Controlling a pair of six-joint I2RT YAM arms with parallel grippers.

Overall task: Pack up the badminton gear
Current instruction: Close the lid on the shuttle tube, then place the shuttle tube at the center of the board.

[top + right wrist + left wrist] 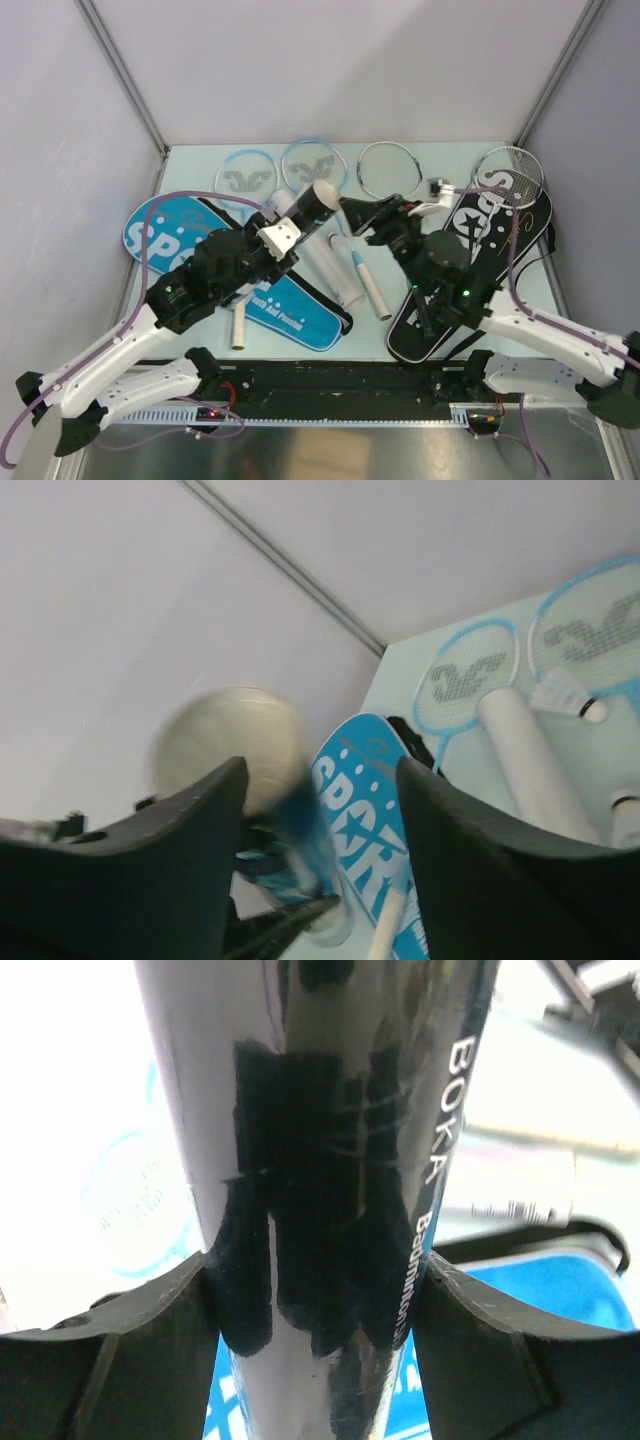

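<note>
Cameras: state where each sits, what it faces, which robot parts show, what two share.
Top external: above and behind, looking down at the table; both arms show.
Left wrist: on the left gripper, facing the BOKA tube it clamps; fingers show.
Right wrist: on the open right gripper, facing the left wall; fingers show.
Shared: both wrist views catch the blue SPORT cover.

Each arm used white link shells joined by black joint housings: left arm, right arm. A lavender left cable ran in a loose loop along the left arm, and a matching right cable followed the right arm. The left gripper had matte dark-grey left fingers with rounded inner edges. The right gripper had matte black right fingers.
</note>
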